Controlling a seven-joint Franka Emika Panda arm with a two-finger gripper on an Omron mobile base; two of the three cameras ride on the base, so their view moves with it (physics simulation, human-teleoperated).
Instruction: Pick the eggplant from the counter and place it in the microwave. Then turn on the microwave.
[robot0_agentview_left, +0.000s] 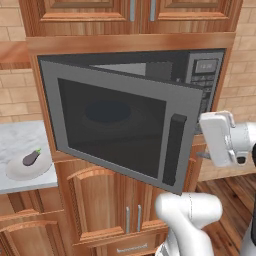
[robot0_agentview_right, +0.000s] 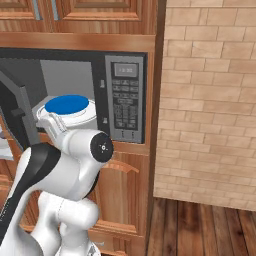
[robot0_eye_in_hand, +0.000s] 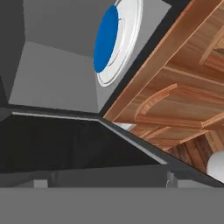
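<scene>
One eggplant (robot0_agentview_left: 31, 158) sits lower left on a plate (robot0_agentview_left: 20, 172); microwave (robot0_agentview_left: 150, 70) door (robot0_agentview_left: 120, 132) half-open centre. Claw (robot0_agentview_left: 205, 137) open, empty. Risk: arm clips door swinging across.

One microwave (robot0_agentview_left: 130, 125) sits at centre, its single door (robot0_agentview_left: 120, 131) swung open. One blue-centred turntable plate (robot0_agentview_right: 67, 109) lies inside. One eggplant (robot0_agentview_left: 31, 158) rests on one white plate (robot0_agentview_left: 20, 171) at eight o'clock, on one marbled table (robot0_agentview_left: 15, 142). One button panel (robot0_agentview_right: 125, 102) stands at centre.
</scene>
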